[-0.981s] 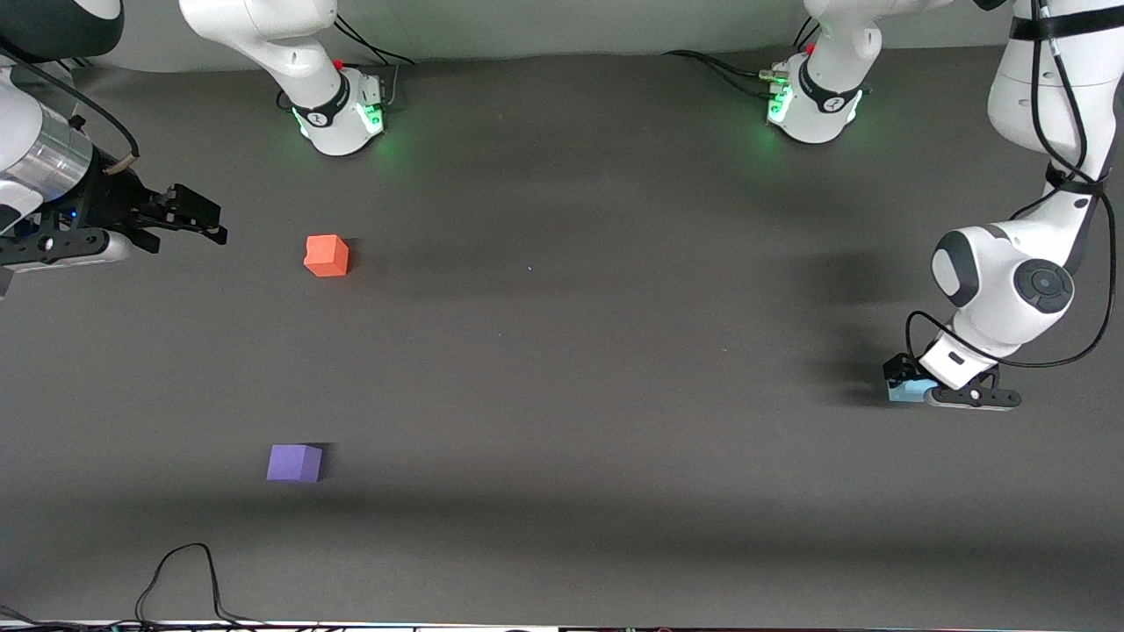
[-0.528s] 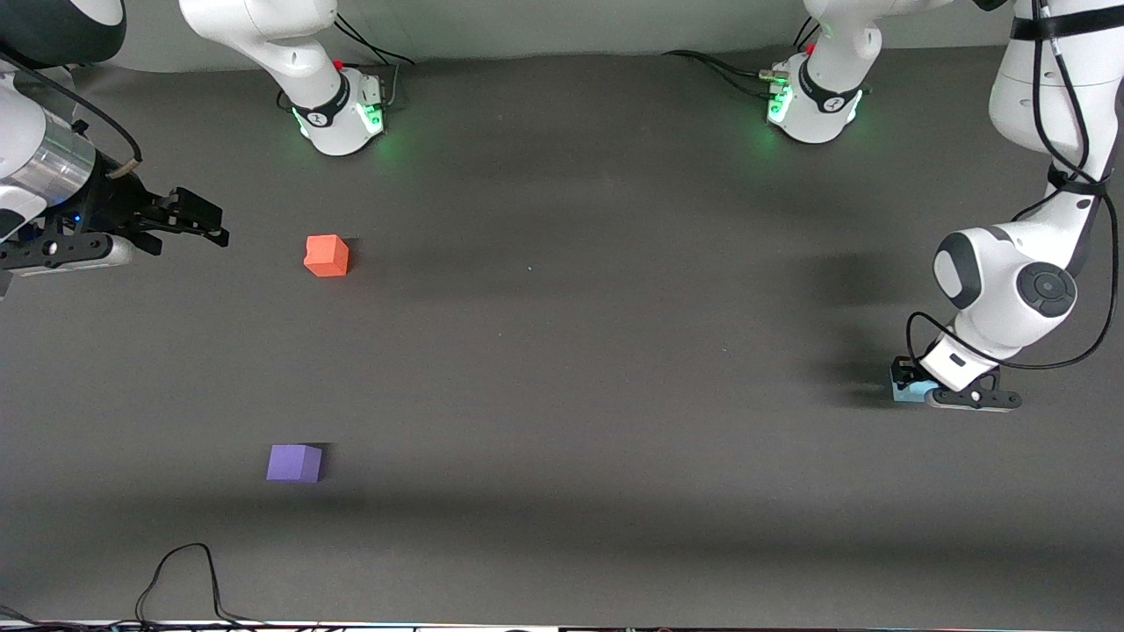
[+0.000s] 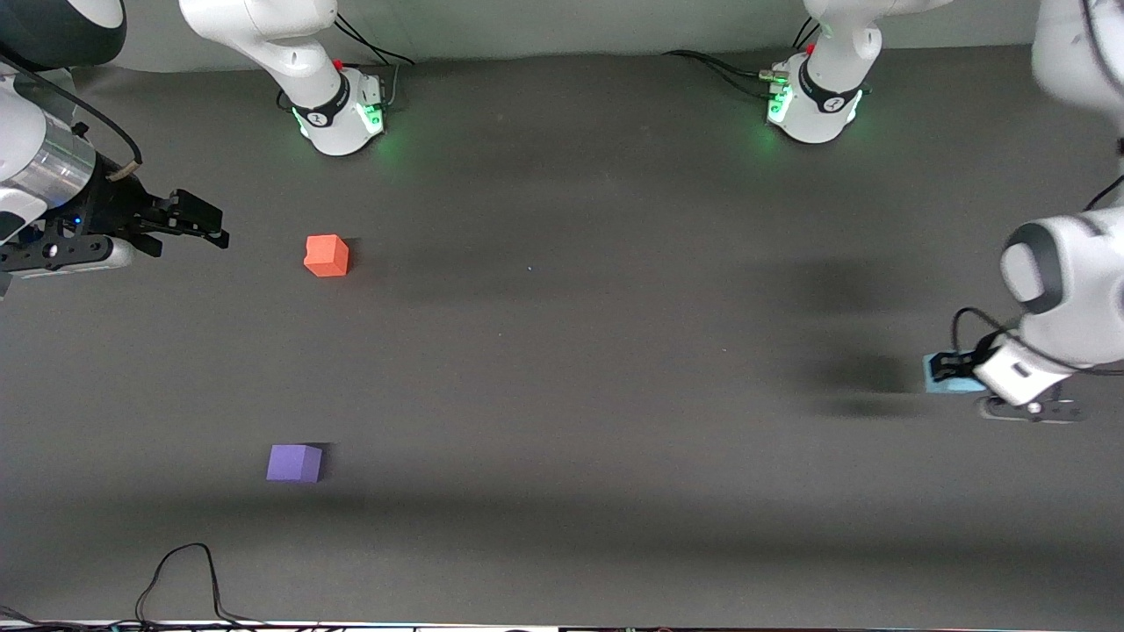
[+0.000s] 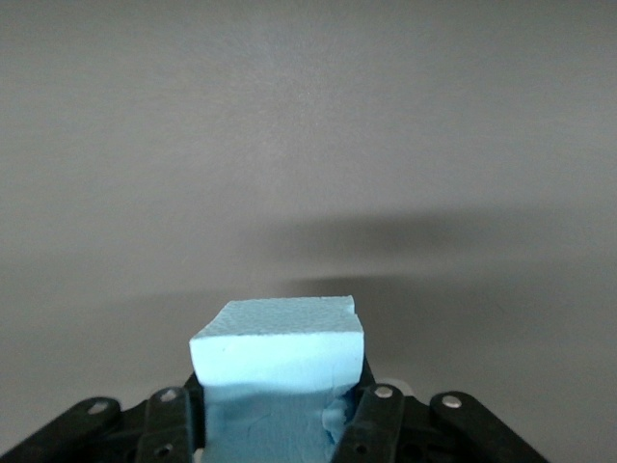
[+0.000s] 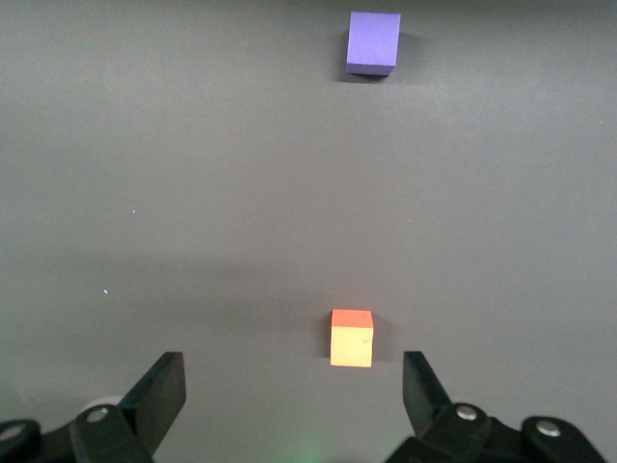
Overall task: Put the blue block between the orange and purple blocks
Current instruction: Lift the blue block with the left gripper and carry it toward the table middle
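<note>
Since the blue block sits clamped in the left pincer out at the left arm's end of the desk, the coming carry turns on one thing: the gap it must fill lies well away, toward the right arm's end. In the front view that gap is the bare strip between the orange block and the purple block, the purple one nearer the camera, the two well apart and roughly in line. A shadow lying apart from the block suggests it is off the desk, though I cannot be sure. The right pincer waits high above the desk, jaws spread wide and empty; it is the nearer arm to the gap, yet the left one holds the cube.

From the left wrist, the blue block is a pale, grainy foam cube pinched between the black fingers, one upper edge chipped.

From the right wrist, the orange block lies between the parted fingertips with the purple block farther on.
</note>
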